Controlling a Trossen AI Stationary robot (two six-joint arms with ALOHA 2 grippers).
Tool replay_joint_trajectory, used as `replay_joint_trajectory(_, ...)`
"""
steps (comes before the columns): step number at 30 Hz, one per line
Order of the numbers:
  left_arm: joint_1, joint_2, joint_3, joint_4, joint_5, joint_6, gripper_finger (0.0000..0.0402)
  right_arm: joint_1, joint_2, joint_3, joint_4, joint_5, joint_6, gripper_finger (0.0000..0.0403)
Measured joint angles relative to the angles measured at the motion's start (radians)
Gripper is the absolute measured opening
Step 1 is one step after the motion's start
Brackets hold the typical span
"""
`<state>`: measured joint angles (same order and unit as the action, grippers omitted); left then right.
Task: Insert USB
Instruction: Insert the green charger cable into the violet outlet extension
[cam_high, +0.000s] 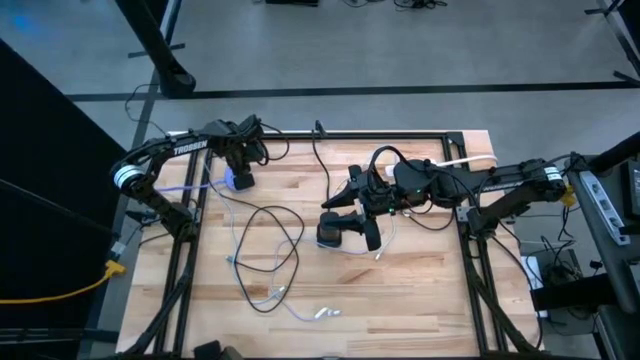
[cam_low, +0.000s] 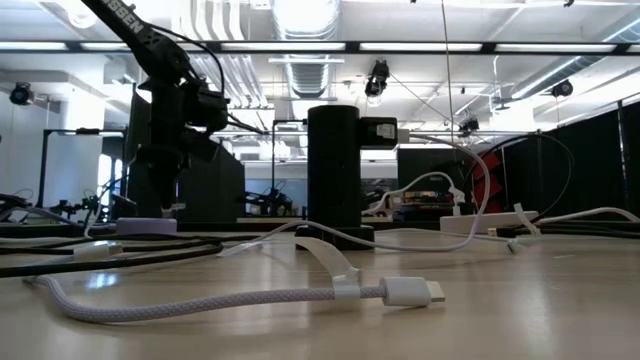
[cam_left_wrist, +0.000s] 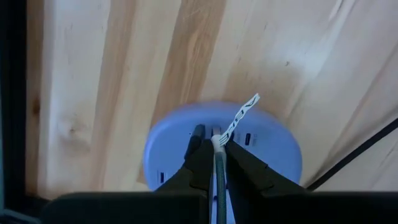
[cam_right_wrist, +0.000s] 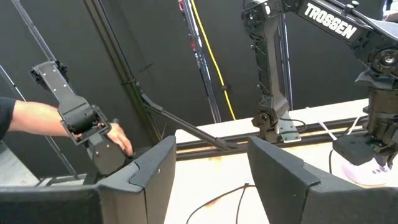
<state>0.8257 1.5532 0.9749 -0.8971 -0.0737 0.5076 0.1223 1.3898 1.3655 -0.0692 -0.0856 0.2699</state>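
A round lavender hub (cam_left_wrist: 267, 155) with small slots in its top lies on the wood near the table's far left (cam_high: 240, 181), and shows in the low view (cam_low: 146, 225). My left gripper (cam_left_wrist: 216, 140) stands right over it (cam_high: 240, 162), shut on a white USB plug (cam_left_wrist: 217, 142). My right gripper (cam_right_wrist: 212, 149) is open and hovers near the table's middle (cam_high: 347, 204), touching nothing, beside a black upright cylinder (cam_high: 329, 232). Another white braided cable with a plug (cam_low: 410, 292) lies loose at the near side. My left gripper pinches the white plug (cam_left_wrist: 217, 143) between its two fingertips, coming from above and pointing down. The cable (cam_left_wrist: 220, 183) runs back up between the fingers. The plug's tip is at the hub's top face among the slots; whether it sits in a slot I cannot tell.
A white tag strip (cam_left_wrist: 240, 114) sticks out from the plug. Black and white cables (cam_high: 265, 250) loop over the table's left half. A white strip (cam_high: 468, 160) lies at the far right. Beyond the table a person's hand (cam_right_wrist: 118, 140) holds a device.
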Motion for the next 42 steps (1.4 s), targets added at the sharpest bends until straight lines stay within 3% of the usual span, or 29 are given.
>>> replay_joint_trajectory(30,0.0,0.0,-0.009,-0.011,-0.008,0.045,0.0015,0.0,0.0,0.0,0.0,0.001,-0.008,0.0183)
replay_joint_trajectory(42,0.003,0.089,0.002,-0.019,0.026,0.06,0.0015,0.0,0.0,0.0,0.0,0.001,-0.009,0.0183)
